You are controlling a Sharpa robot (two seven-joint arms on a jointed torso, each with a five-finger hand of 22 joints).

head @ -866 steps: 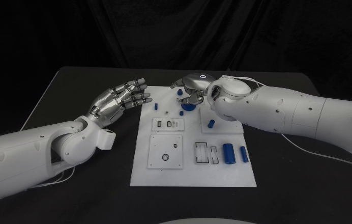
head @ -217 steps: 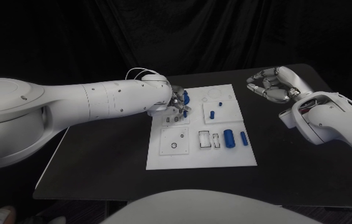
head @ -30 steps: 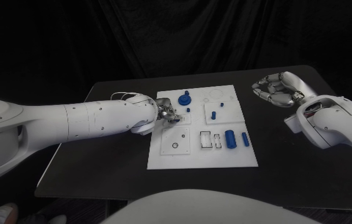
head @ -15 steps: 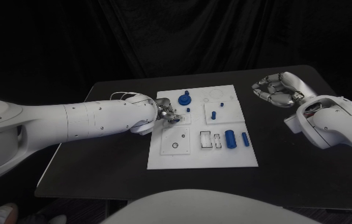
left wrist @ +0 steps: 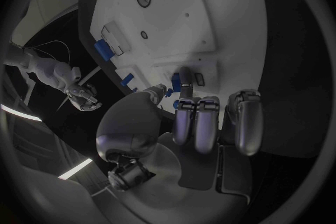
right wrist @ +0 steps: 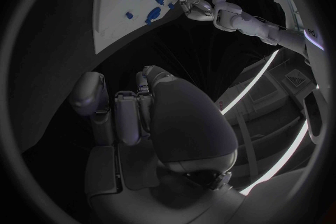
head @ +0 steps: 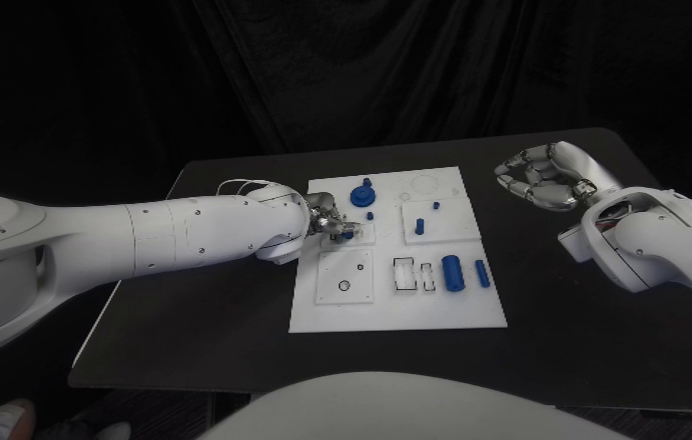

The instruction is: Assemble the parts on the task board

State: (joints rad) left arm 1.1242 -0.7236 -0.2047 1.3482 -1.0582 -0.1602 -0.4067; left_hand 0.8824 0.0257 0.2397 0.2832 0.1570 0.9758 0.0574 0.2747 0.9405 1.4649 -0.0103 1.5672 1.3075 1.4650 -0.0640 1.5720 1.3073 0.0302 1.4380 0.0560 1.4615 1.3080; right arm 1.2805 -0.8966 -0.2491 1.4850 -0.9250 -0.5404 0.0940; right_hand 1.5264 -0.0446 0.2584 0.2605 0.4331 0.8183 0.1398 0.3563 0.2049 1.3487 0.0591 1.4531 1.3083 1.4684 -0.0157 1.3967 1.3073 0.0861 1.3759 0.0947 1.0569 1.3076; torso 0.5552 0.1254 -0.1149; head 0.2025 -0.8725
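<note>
Precision matters: left hand [head: 329, 228] pinches a small blue part [left wrist: 176, 80] near the task board's [head: 397, 305] left edge; lower it squarely. Right hand [head: 544, 176] stays curled, holding nothing.

The task board [head: 397, 305] lies mid-table [head: 202, 330]. The left hand [head: 329, 228] sits at the board's left edge, seemingly touching a small part there. The right hand [head: 541, 178] is well apart, right of the board. Two cylinders [head: 464, 272] lie side by side on the board's right half.

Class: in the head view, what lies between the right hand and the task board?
Only bare black table. The right hand hangs curled off to the board's side, and nothing sits on the stretch between them in the head view.
</note>
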